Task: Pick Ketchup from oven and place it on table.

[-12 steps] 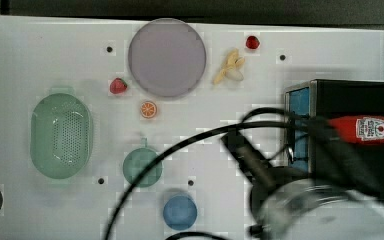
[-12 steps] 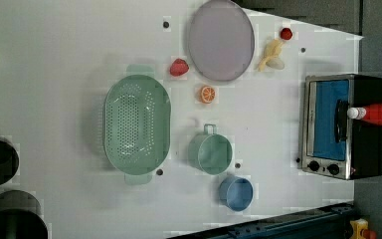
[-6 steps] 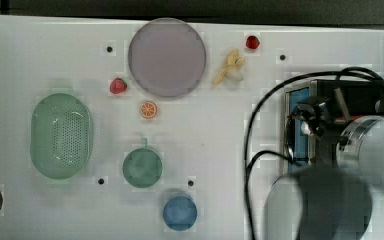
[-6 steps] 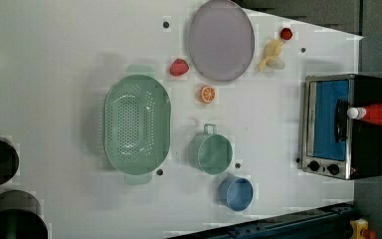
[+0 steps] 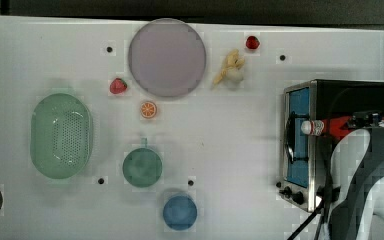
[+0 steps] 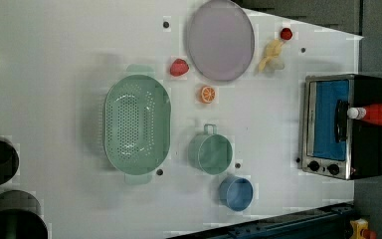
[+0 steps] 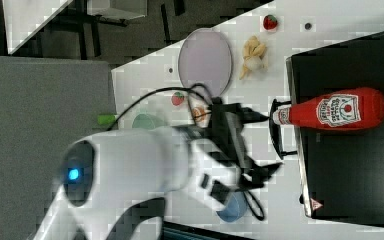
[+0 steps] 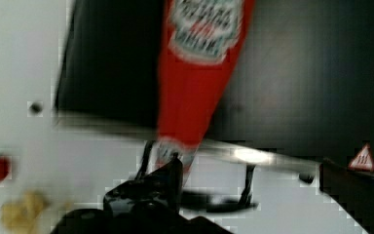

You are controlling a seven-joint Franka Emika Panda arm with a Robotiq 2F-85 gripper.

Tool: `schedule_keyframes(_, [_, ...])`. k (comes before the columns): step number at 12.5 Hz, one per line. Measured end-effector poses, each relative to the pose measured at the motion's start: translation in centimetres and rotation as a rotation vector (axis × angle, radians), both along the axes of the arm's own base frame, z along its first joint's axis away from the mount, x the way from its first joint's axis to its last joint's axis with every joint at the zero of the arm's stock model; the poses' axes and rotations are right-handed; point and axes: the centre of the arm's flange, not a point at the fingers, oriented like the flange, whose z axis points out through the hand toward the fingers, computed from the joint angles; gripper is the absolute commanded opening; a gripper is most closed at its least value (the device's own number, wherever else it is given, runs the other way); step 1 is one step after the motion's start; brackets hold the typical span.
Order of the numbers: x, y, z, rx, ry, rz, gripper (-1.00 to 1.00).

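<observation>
**A:** Right view first: where is the small red squeeze ketchup bottle with the white cap and white-and-dark label (image 7: 337, 111)?

**B:** It lies on its side on the flat roof of the boxy black toaster oven with the silver-framed front and blue glass door (image 7: 350, 175), its cap poking out past the front edge above the dark handle. The left view shows the same thing, the bottle (image 6: 375, 113) across the oven's (image 6: 345, 127) top. It is not on the large flat white tabletop (image 5: 230, 140).

**A:** So nothing of the task is done?

**B:** By my reading, no. The pick has not happened; the approach is what is under way. In the top view the white arm reaches in from the lower right, with dark hardware over the bottle's far end.

**A:** And the black two-fingered gripper (image 8: 253, 195)?

**B:** In the wrist view its fingers stand spread wide, one dark finger (image 8: 163, 183) near the cap and the other off to the side, with nothing between them. I cannot tell whether either touches the bottle.

**A:** What is left?

**B:** Everything that counts, I think: straddling the bottle, closing on it, lifting it off the oven, and setting it down on a bare stretch of table.
</observation>
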Motion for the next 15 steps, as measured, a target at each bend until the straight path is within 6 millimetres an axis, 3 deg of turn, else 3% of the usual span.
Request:
schedule_keyframes(5, [1.8, -3.4, -1.7, -0.062, -0.041, -0.066, 1.00])
schedule_keyframes(7, [3.0, -5.4, -3.3, -0.039, -0.117, -0.157, 1.00])
schedule_keyframes(12, [2.6, -7.3, -10.5, -0.069, -0.037, -0.191, 1.00])
schedule_keyframes(14, [2.9, -6.7, -12.7, -0.060, -0.004, -0.184, 1.00])
schedule_keyframes(15, [3.2, -6.1, -13.4, -0.047, -0.014, -0.185, 0.70])
